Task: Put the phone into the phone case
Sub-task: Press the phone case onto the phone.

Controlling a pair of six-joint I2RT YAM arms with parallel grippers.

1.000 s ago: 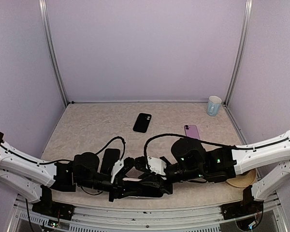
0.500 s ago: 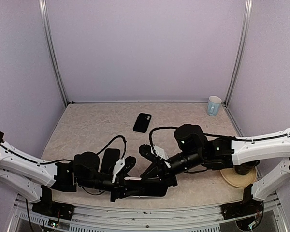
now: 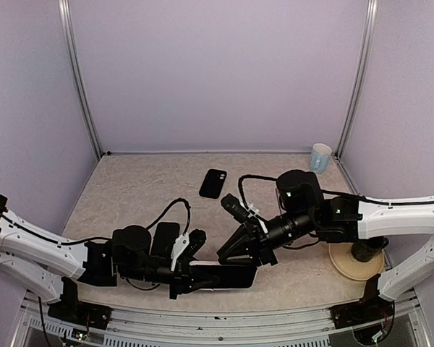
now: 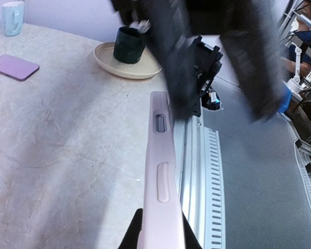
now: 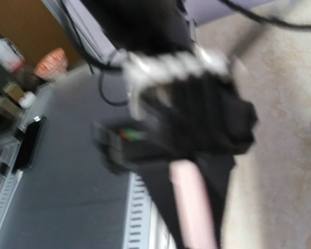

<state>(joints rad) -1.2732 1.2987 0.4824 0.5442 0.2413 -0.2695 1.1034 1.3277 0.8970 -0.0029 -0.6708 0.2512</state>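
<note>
1. Landmark: round beige plate [image 3: 343, 267] at the right of the table, carrying a dark green cup [image 4: 128, 45].
2. Left gripper [image 3: 190, 273]: clamped on one end of a pale pink phone case [image 4: 160, 171]. The case is held edge-on, with its moulded button covers facing the wrist camera. It sits left of the plate, at the near table edge. Seen from overhead, its upper face looks dark.
3. Right gripper [image 3: 235, 253]: positioned left of the plate, over the free end of the case. Its fingers [image 4: 168, 62] are motion-blurred but stand apart with nothing between them.
4. Lilac flat phone [image 4: 13, 66]: lies flat on the table, apart from the plate, on the side toward a light blue mug [image 3: 320, 157].
5. Black rectangular phone [image 3: 213, 183]: lies far left of the plate, toward the back of the table.
</note>
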